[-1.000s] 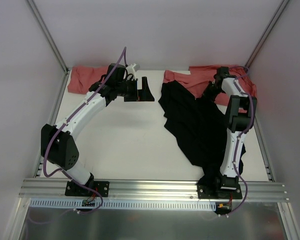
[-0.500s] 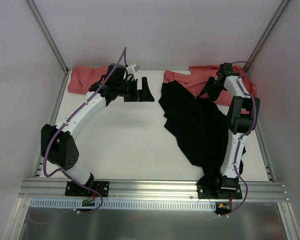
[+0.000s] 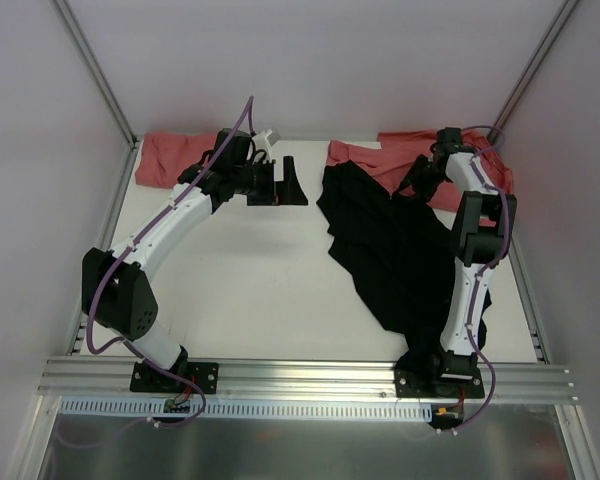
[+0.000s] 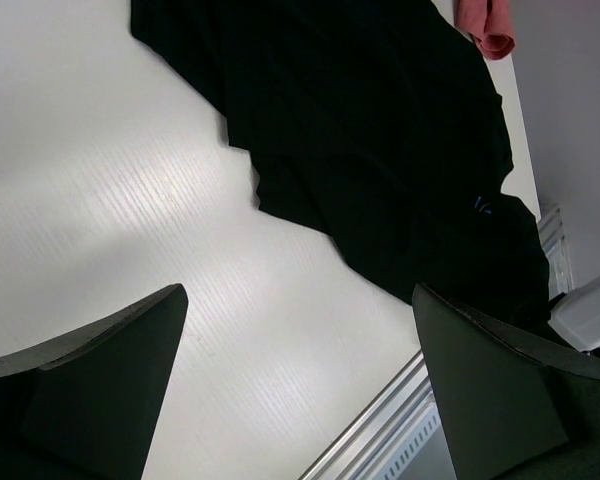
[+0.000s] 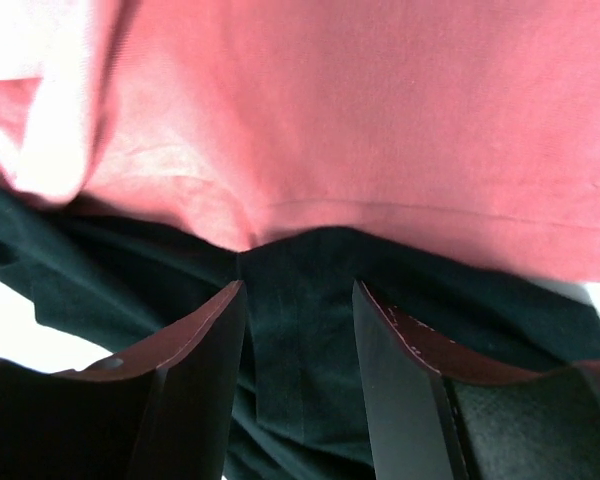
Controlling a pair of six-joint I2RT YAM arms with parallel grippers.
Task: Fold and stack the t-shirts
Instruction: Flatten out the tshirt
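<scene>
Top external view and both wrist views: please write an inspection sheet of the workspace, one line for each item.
Surface: white table, no stains seen.
Job's things: black t-shirt lying unfolded on the right; salmon-red t-shirt bunched at far left; second salmon-red t-shirt bunched at far right, touching the black one.
Clutter: nothing seen.
Grippers: left gripper open, empty, above the table; right gripper open over the black and red cloth edge, holding nothing.
Cables: purple cables along both arms.
Surroundings: pale walls, metal frame posts, aluminium rail at near edge.
</scene>
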